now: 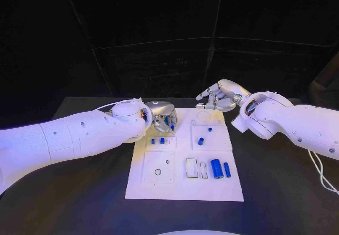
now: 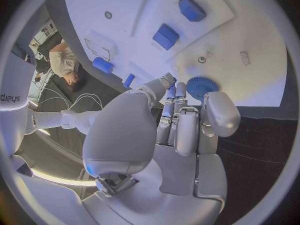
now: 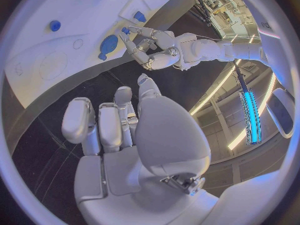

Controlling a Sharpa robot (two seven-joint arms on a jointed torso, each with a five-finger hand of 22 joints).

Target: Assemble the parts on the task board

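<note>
The white task board lies in the middle of the black tabletop, with its long side running from near to far.

The left hand is low over the far left corner of the board. In the left wrist view its fingers reach down next to a round blue toothed part, a small gear, that lies at the edge of the board. The fingertips pinch a small blue peg beside the gear. The right wrist view shows the same hand with its fingertips pinching the peg next to the gear.

The right hand is above the far edge of the board, to the right of the left hand and apart from it. Its fingers are loosely bent and separated, and they hold nothing.

Except for the peg in the left hand, the blue parts rest on the board. Two small pegs stand in a plate on the left side, just near of the left hand. Two more small pieces are on the square plate in the middle right. In the near right area a thick blue cylinder lies beside a thin blue bar, and left of them are two empty rectangular slots. A small ring-shaped hole is in the near left plate.
</note>
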